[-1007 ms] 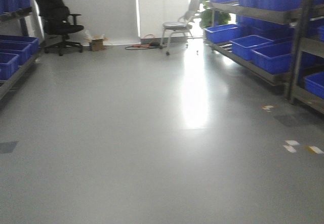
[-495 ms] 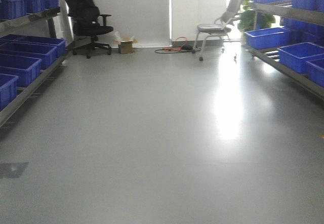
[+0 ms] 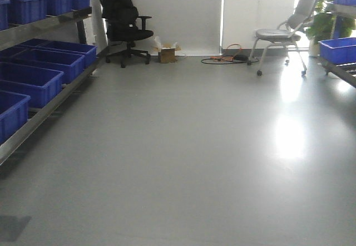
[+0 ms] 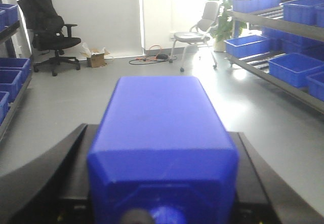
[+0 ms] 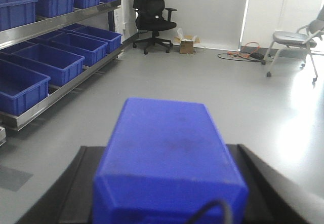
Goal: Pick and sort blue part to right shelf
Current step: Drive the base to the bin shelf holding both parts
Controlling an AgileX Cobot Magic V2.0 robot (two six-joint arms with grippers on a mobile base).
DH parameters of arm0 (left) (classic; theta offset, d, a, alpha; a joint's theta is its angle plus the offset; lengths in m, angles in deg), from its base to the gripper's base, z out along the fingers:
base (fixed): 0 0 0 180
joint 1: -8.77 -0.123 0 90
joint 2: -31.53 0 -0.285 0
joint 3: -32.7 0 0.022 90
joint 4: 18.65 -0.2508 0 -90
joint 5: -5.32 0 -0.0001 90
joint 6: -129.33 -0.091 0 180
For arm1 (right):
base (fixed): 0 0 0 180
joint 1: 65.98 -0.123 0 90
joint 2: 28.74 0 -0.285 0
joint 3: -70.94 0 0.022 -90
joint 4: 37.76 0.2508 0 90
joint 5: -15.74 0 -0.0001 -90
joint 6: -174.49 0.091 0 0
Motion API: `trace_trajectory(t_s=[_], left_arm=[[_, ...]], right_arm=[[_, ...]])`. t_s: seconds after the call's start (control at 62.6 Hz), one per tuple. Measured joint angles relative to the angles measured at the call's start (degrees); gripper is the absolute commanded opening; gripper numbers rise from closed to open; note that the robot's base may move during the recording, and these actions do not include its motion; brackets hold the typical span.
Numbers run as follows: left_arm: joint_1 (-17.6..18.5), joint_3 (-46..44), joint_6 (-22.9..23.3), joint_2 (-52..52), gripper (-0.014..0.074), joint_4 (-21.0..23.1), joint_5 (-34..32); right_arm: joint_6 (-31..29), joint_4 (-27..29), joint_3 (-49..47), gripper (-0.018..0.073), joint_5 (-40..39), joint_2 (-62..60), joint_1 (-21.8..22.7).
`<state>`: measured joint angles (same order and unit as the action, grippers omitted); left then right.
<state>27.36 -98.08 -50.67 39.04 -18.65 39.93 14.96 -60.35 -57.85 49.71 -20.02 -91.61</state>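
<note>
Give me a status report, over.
Left hand, right hand: open or shut, cannot tell. Blue block fills left wrist view, another the right. Floor ahead bare; black chair, grey chair far back.

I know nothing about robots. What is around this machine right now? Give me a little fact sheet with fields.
Floor: grey floor, glossy, glare at right
Left side: shelf rack holding blue bins
Back wall: black office chair, cardboard box, cable, grey chair
Right side: blue bins, plant
Left wrist view: blue block fills the foreground
Right wrist view: second blue block, likewise
Unclear: whether the blocks are held parts or gripper covers
</note>
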Motion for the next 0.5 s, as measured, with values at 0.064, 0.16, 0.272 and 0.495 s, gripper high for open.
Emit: trace_trajectory(t_s=[0.064,0.16,0.272,0.495], left_arm=[[0.0,0.0,0.0,0.0,0.0281,0.0,0.0],[0.0,0.0,0.0,0.0,0.0281,0.0,0.0],[0.0,0.0,0.0,0.0,0.0281,0.0,0.0],[0.0,0.0,0.0,0.0,0.0281,0.0,0.0]], right_arm=[[0.0,0.0,0.0,0.0144,0.0,0.0,0.0],[0.0,0.0,0.0,0.0144,0.0,0.0,0.0],[0.0,0.0,0.0,0.0144,0.0,0.0,0.0],[0.0,0.0,0.0,0.0144,0.1,0.0,0.0]])
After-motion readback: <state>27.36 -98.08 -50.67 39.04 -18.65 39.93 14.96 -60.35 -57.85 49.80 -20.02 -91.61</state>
